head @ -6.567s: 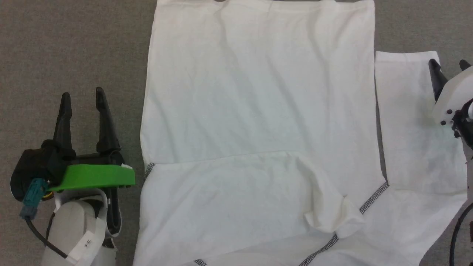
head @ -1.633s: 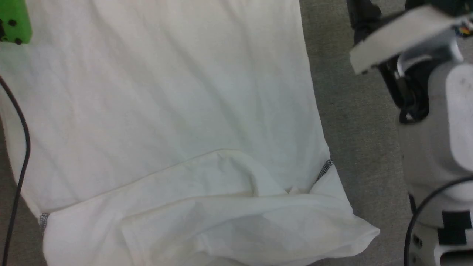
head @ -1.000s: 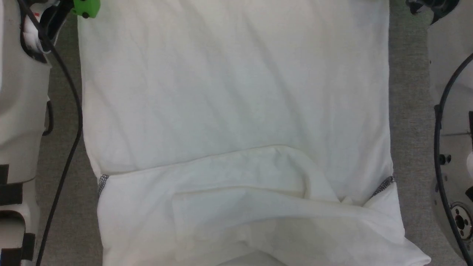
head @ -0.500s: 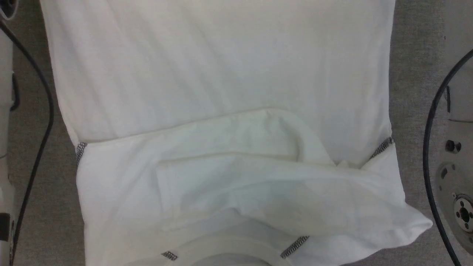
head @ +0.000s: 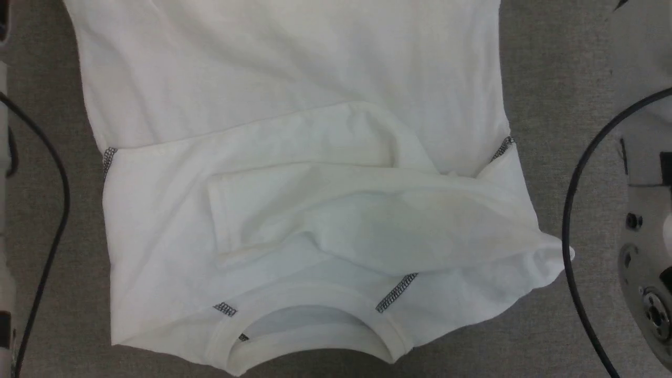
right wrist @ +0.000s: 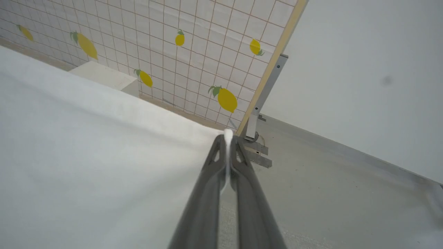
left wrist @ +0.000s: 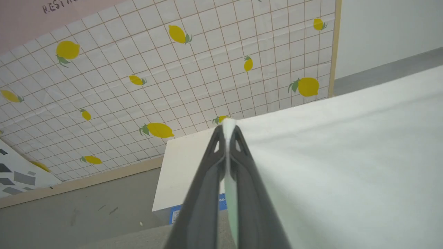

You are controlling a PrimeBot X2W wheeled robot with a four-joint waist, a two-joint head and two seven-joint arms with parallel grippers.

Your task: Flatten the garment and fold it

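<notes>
The garment [head: 294, 105], a white shirt with grey zigzag seams, lies on the grey surface in the head view, its round neck toward the bottom edge and both sleeves folded across the chest. My left gripper [left wrist: 228, 128] is shut on a corner of the garment [left wrist: 346, 166], whose cloth stretches away to the right in the left wrist view. My right gripper [right wrist: 228, 137] is likewise shut on another corner of the garment [right wrist: 86, 166], with the cloth spreading to the left. A thin sliver of white fabric shows between each pair of fingers.
My pale arms and black cables [head: 572, 220] flank the garment at both side edges of the head view. A white box [left wrist: 183, 169] stands beyond the cloth, before a lemon-patterned tiled screen [left wrist: 173, 69]. A metal post [right wrist: 263, 103] holds the screen's edge, beside a plain wall.
The head view has shifted, so the collar and neck opening now show in full at the bottom. The garment's body has slid upward in view and the right sleeve fold lies more bunched.
</notes>
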